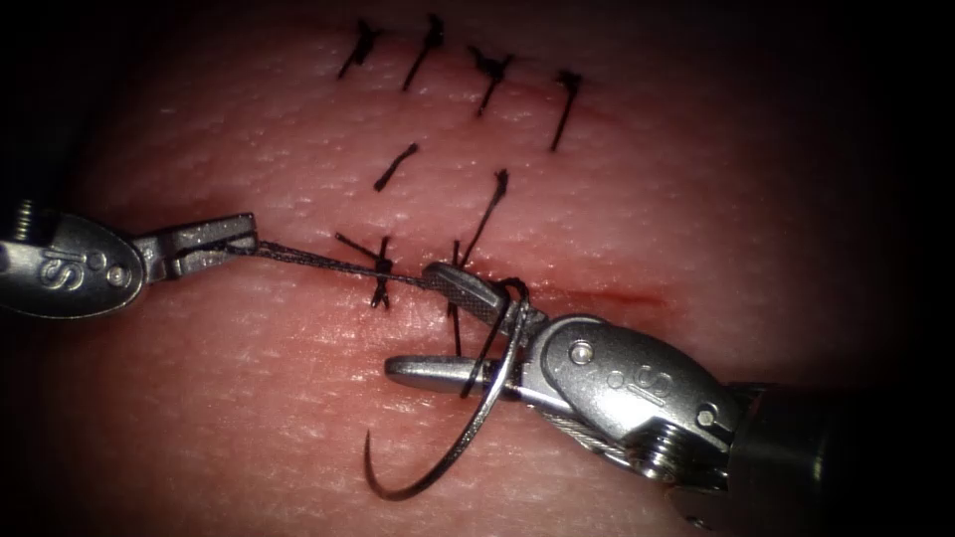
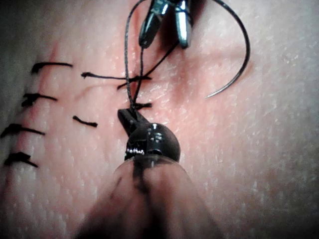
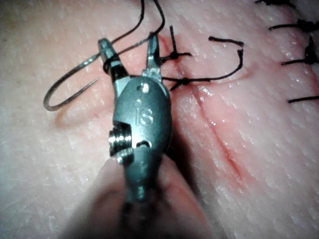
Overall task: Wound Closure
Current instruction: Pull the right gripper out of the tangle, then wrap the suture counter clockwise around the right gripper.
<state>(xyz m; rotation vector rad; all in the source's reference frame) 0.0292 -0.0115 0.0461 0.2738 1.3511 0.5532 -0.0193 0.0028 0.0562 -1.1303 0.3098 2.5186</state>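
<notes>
The left tool (image 1: 214, 244) comes in from the left edge of the endoscope view, its jaws closed on the thread (image 1: 308, 259). From there the thread runs taut to the right, across a knotted stitch (image 1: 381, 270), toward the right tool (image 1: 453, 328), which lies at the centre of the frame.

The right tool's jaws stand wide apart, one over the cut (image 1: 607, 293) and one below it, and clamp nothing. The thread loops around the upper jaw near the hinge, and the needle (image 1: 448, 452) hangs across the lower jaw. Its arc drops into the lower centre of the frame, with the point curling up at lower left. The needle hangs just above the tissue (image 1: 249, 398) below the cut and is not buried in it.

Finished stitches (image 1: 487, 75) sit in a row along the top of the frame. To the right of the right tool the cut is open, with red fluid (image 1: 637, 296) along it.

The needle looks stiff, thin and slick. It would probably be gripped best on the body of the curve, away from the sharp point and from the end where the thread joins. The thread is limp and light and probably frays if pinched hard. The tissue is soft and yielding.
</notes>
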